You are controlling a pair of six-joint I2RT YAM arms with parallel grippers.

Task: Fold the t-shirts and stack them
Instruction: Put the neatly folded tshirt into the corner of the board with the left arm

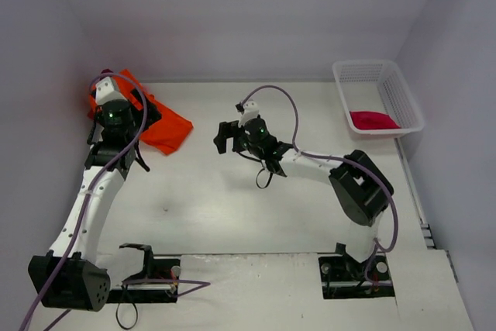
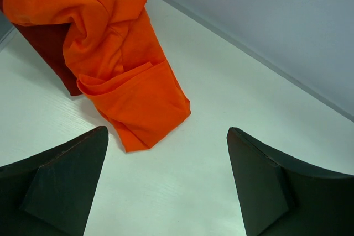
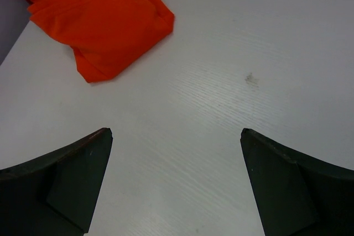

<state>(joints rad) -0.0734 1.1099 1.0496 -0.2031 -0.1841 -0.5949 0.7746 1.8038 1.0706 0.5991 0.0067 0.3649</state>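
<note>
The white plastic mesh basket [image 1: 364, 73] stood at the far right of the surface [image 1: 232, 215], against the right wall. One crimson-pink t-shirt [image 1: 373, 120] lay bunched in its near end; the rest of the basket floor showed bare mesh.

The orange t-shirt [image 1: 169, 131] lay crumpled at the far left of the surface, well apart from the basket. In the left wrist view it draped over a dark red t-shirt [image 2: 48, 48], of which only an edge showed on the left side, beneath the orange folds.

The left gripper [image 2: 167, 131] hung high over the orange cloth, its fingers spread wide and holding nothing. The right gripper [image 3: 176, 131] was out over the middle of the surface, pointing left toward the orange t-shirt, also spread wide and holding nothing, with a small dark scuff [image 3: 251, 78] on the surface ahead of it.
</note>
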